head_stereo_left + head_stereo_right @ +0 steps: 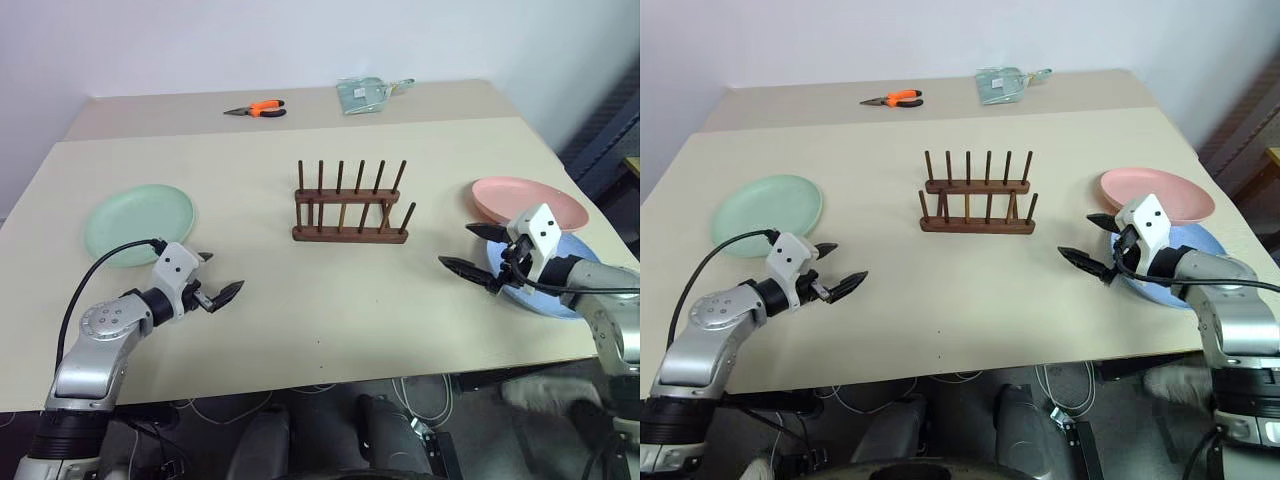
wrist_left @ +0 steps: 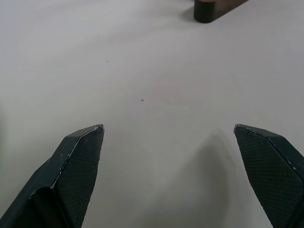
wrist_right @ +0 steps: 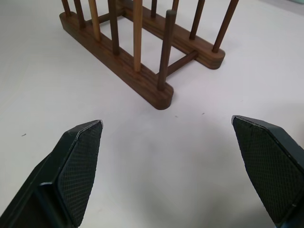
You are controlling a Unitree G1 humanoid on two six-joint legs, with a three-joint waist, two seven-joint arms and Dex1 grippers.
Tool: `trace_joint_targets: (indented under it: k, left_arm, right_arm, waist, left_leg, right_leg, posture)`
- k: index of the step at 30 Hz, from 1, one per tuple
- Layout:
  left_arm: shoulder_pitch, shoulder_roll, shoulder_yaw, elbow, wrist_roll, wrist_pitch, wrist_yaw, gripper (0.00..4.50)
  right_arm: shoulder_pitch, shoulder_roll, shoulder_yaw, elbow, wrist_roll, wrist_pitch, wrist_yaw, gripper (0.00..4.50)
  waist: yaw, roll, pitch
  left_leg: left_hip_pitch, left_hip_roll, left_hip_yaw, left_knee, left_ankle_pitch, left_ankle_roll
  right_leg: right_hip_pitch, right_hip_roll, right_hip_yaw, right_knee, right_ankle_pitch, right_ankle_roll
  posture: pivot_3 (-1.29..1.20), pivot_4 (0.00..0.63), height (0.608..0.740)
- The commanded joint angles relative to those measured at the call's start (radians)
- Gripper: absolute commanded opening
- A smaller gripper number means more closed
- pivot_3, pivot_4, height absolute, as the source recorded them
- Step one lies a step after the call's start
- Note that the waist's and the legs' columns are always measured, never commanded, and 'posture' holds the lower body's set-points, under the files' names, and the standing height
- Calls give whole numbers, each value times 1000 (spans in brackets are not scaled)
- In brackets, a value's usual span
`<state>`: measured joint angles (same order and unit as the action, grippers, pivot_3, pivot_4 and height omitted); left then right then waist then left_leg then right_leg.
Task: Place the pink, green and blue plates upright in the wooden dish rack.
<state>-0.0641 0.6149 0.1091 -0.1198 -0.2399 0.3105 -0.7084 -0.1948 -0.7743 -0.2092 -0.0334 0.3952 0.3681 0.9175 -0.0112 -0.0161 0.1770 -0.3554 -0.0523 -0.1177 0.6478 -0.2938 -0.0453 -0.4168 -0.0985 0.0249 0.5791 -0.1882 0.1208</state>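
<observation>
The left gripper (image 1: pixel 219 275) and right gripper (image 1: pixel 472 248) hover spread wide and empty over the beige table (image 1: pixel 300 300). Between them, mid-table, stands the small dark brown wooden dish rack (image 1: pixel 349 205), long axis left to right, pegs pointing up. Lying flat: pale green round plate (image 1: pixel 138 222) far left; pink plate (image 1: pixel 525 199) overlapping blue plate (image 1: pixel 560 296) right.

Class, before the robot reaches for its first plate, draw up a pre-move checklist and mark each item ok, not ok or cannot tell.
1. Wooden dish rack upright, slots free of plates: ok.
2. Left gripper open and holding nothing: ok.
3. Right gripper open and holding nothing: ok.
4. Green plate lying flat with nothing on it, near the left gripper: ok.
5. Pink plate free to lift alone: cannot tell; its near edge seems to overlap the blue plate.
6. Pliers and clear bag away from the rack: ok.
</observation>
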Motion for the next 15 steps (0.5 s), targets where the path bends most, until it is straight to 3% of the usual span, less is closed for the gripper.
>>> trace_joint_targets:
  k: [1,8,15]
  left_arm:
    - [-14,-11,-4,4,11,-35,11,4500]
    - [-59,-45,-46,39,6,-41,-9,4500]
    - [-396,-122,-248,420,145,-186,-108,4500]
  right_arm:
    - [-40,14,7,6,-16,-33,-19,4461]
    - [-87,26,22,28,1,-8,-16,4461]
    - [-12,47,30,-121,8,38,-57,4461]
  waist:
    - [0,0,0]
    - [3,0,0]
    - [21,0,0]
  left_leg:
    - [0,0,0,0,0,0]
    - [0,0,0,0,0,0]
    - [0,-1,-1,2,0,0]
  right_leg:
    - [0,0,0,0,0,0]
    - [0,0,0,0,1,-1]
    - [1,0,0,0,2,2]
  posture:
    - [0,150,740]
    - [0,150,740]
    - [0,150,740]
